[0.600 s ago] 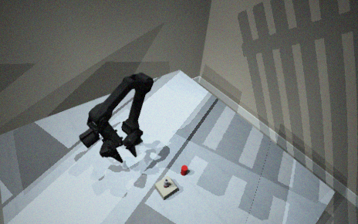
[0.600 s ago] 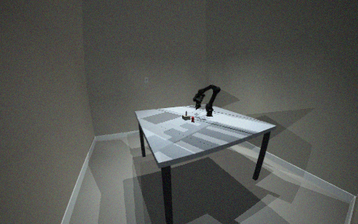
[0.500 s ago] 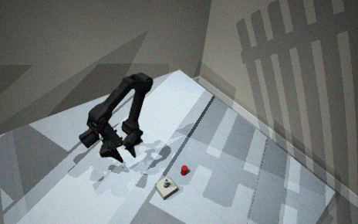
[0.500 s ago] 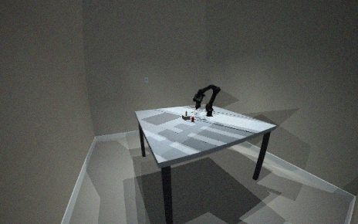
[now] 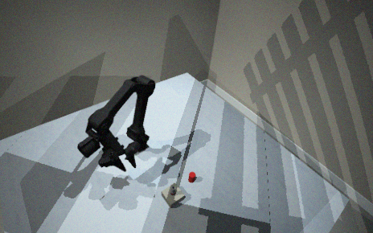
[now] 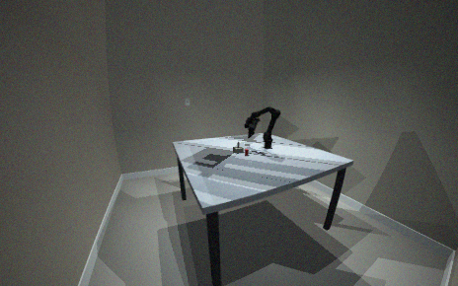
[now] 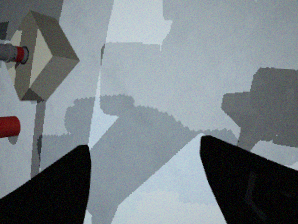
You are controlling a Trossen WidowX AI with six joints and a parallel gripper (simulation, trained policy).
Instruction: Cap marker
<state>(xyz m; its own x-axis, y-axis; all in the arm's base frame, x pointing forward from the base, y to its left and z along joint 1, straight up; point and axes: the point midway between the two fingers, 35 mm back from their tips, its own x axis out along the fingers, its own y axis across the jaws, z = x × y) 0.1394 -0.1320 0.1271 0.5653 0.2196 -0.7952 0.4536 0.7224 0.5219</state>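
The red cap (image 5: 192, 177) (image 6: 247, 152) (image 7: 9, 127) stands loose on the table beside the holder block. The pale holder block (image 5: 168, 198) (image 6: 235, 150) (image 7: 59, 65) sits on the table. The grey marker (image 5: 173, 190) (image 6: 238, 144) (image 7: 7, 52) stands upright in it, with a red band visible in the wrist view. My gripper (image 5: 130, 169) (image 6: 251, 135) (image 7: 145, 150) is open and empty. It hangs above the table, off to one side of the block and the cap. In the wrist view both lie left of the fingers.
The table (image 5: 225, 161) (image 6: 237, 189) bears hard-edged shadows, the arm's own among them. The arm's base stands on the table behind the gripper. Walls surround the table, and a pale wall outlet (image 6: 187, 102) shows in the exterior view.
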